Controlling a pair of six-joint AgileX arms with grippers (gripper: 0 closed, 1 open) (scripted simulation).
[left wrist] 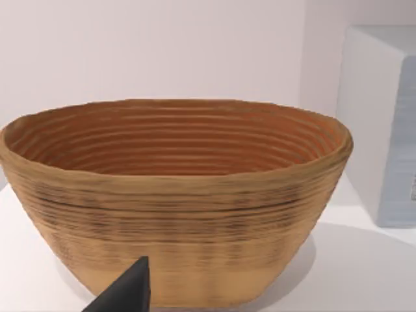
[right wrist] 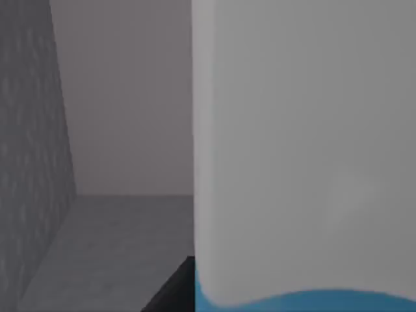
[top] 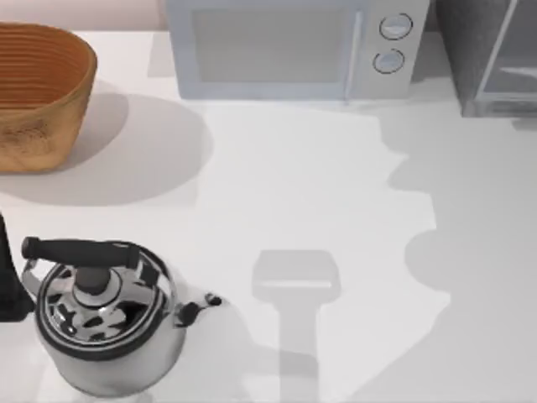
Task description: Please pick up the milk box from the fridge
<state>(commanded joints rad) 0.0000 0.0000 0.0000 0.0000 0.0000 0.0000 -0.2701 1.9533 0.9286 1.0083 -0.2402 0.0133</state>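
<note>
The milk box looms very close in the right wrist view, a white face with a sky-blue strip along its lower edge. It stands inside the fridge, whose grey walls and floor surround it. A dark part of my right gripper shows right beside the carton; I cannot tell whether they touch. From above, the dark grey fridge sits at the back right with its paler door panel. My left arm rests at the table's left edge, and a dark part of my left gripper faces the basket.
A woven brown basket stands at the back left. A pale blue-grey microwave with two dials sits at the back centre. A steel kettle with a black handle occupies the front left. Arm shadows fall across the white table.
</note>
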